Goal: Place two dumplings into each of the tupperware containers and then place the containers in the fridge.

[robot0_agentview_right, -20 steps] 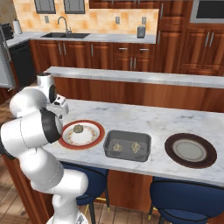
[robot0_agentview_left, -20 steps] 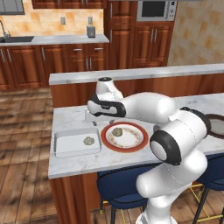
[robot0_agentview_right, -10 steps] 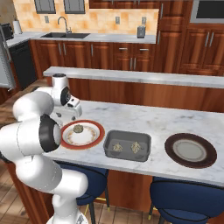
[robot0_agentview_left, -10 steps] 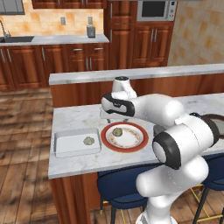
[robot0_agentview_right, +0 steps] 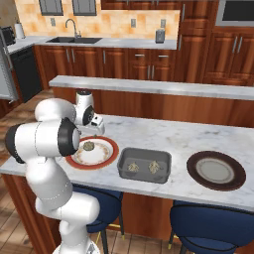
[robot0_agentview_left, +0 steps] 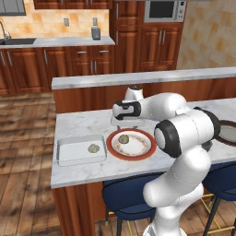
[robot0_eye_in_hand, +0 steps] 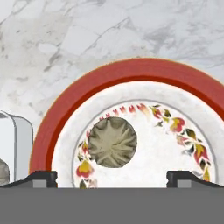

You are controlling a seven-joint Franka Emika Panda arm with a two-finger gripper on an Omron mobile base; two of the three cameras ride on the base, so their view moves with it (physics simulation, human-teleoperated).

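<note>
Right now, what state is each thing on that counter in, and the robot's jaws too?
Gripper: jaws wide open, empty, above the red-rimmed plate.
Red-rimmed plate: holds one dumpling.
White container: open, one dumpling inside.
Dark grey container: open, two dumplings inside.
Brown-rimmed plate: empty.

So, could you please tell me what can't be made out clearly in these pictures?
- Left base view: grey container and most of the brown-rimmed plate, hidden by the arm.
- Hand view: white container, cut off by the left edge.
- Right base view: tool's fingertips, too small above the red-rimmed plate.
</note>
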